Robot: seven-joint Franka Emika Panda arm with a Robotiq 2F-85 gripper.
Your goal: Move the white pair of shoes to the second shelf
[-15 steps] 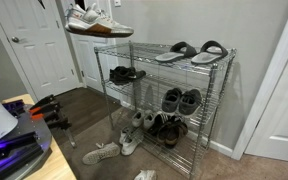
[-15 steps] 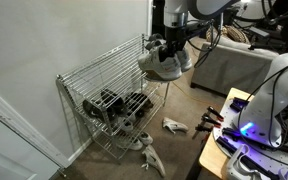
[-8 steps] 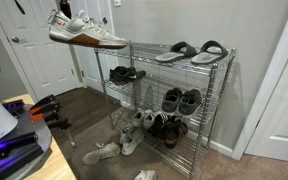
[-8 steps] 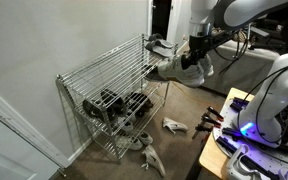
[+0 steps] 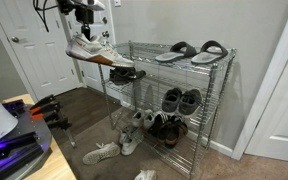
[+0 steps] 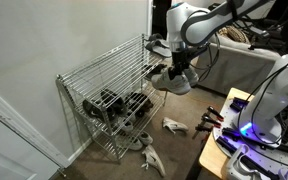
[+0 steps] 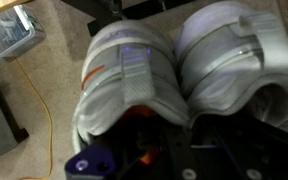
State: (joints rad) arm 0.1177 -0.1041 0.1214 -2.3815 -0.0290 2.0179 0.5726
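My gripper [image 5: 85, 32] is shut on the white pair of shoes [image 5: 98, 51] and holds them in the air beside the chrome wire rack, at about the height of the top shelf. The pair also shows in an exterior view [image 6: 172, 80], hanging under the gripper [image 6: 180, 66] just off the rack's open end. In the wrist view the two white shoes [image 7: 174, 70] fill the picture side by side, heels toward the camera; the fingertips are hidden inside them. The second shelf [image 6: 119, 85] holds a dark pair of shoes [image 5: 125, 73].
Grey-and-black slide sandals [image 5: 190, 51] lie on the top tier. Dark shoes [image 5: 179, 100] sit on the lowest tier. Off-white loose sneakers [image 5: 112, 148] lie on the carpet in front of the rack. A white door [image 5: 44, 45] stands behind the arm. A couch [image 6: 234, 60] is nearby.
The gripper has brought the white pair down from above the rack's top to about the level of the top shelf, at the rack's end.
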